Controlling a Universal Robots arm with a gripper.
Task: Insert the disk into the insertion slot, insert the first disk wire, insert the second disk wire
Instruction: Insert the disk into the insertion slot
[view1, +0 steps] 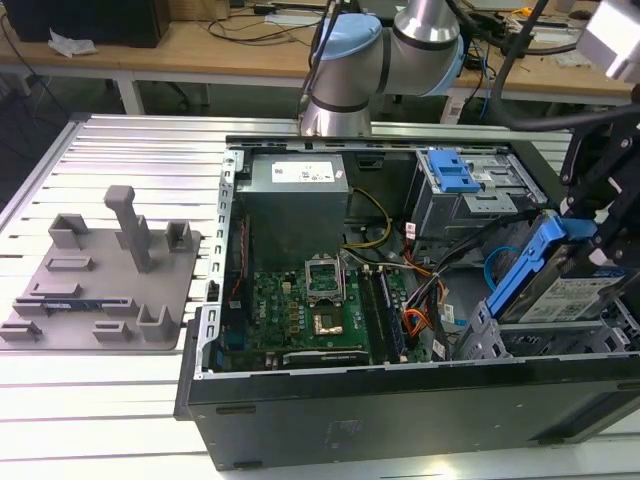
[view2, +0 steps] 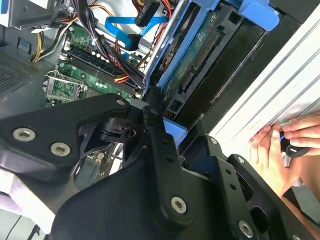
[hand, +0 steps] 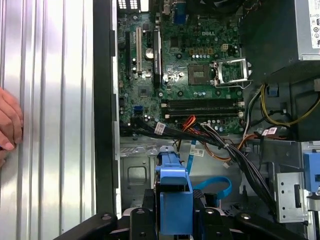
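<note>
Noted gripper (hand: 172, 220) clenched on the blue carrier of the disk (view1: 575, 295), held tilted over the insertion slot (view1: 480, 335), not yet seated. Judged stiff, fairly heavy, shock-sensitive; carrier plastic slick. Best gripped across carrier rails, off label and connector. Beyond: motherboard (hand: 190, 65) in open case.

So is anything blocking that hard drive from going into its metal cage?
Nothing visibly blocks it: the hard drive, tilted in the gripper, hangs just above the metal cage. A loose blue cable lies close by.
</note>
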